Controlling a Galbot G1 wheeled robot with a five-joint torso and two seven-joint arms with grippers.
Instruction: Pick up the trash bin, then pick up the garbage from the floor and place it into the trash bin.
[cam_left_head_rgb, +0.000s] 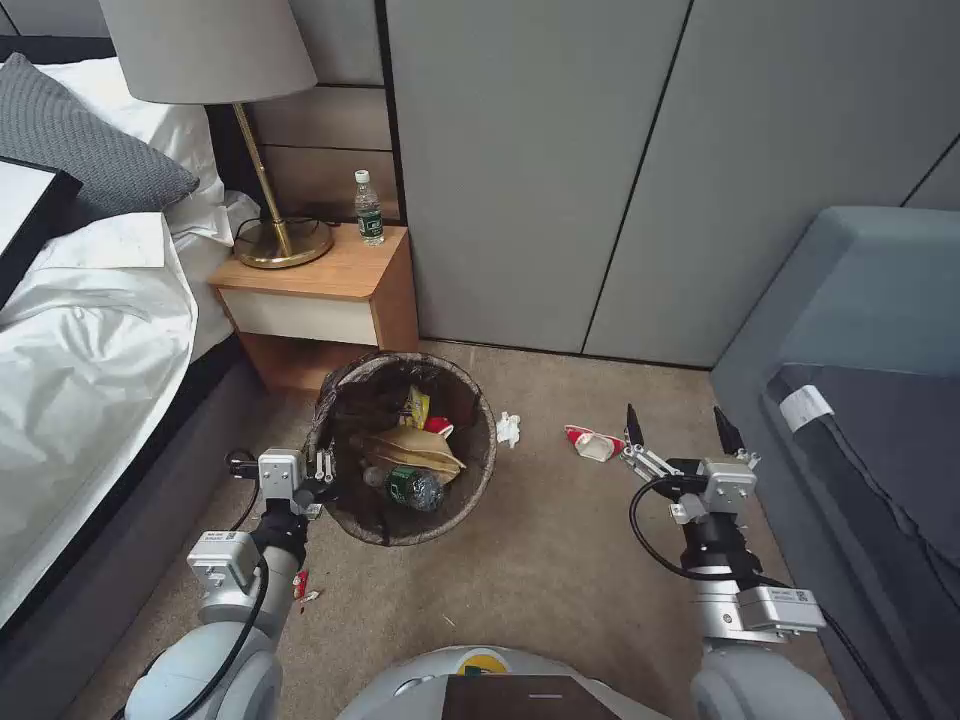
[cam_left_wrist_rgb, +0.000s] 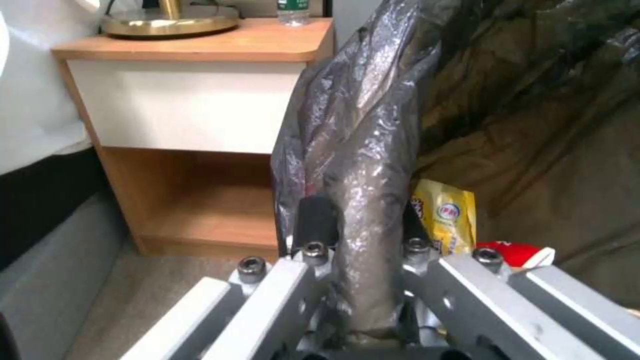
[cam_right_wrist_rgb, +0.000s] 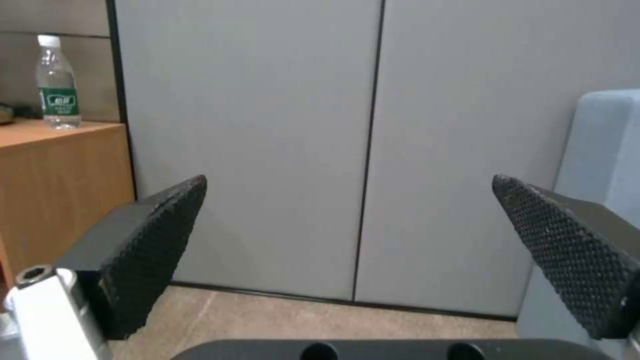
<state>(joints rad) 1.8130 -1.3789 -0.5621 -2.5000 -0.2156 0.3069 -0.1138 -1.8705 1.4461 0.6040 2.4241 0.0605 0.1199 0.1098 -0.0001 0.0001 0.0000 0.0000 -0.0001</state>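
We are clamping our left gripper (cam_left_head_rgb: 322, 468) fingers on the trash bin (cam_left_head_rgb: 470, 480) rim; our right gripper (cam_left_head_rgb: 680, 428) is hovering, fingers apart.

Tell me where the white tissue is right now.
In the head view, the white tissue lies on the carpet between the trash bin and the red-and-white cup.

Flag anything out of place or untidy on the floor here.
Three bits of litter lie on the carpet outside the trash bin: a white tissue beside it, a red-and-white cup on its side near the open right gripper, and tiny red scraps by the left arm.
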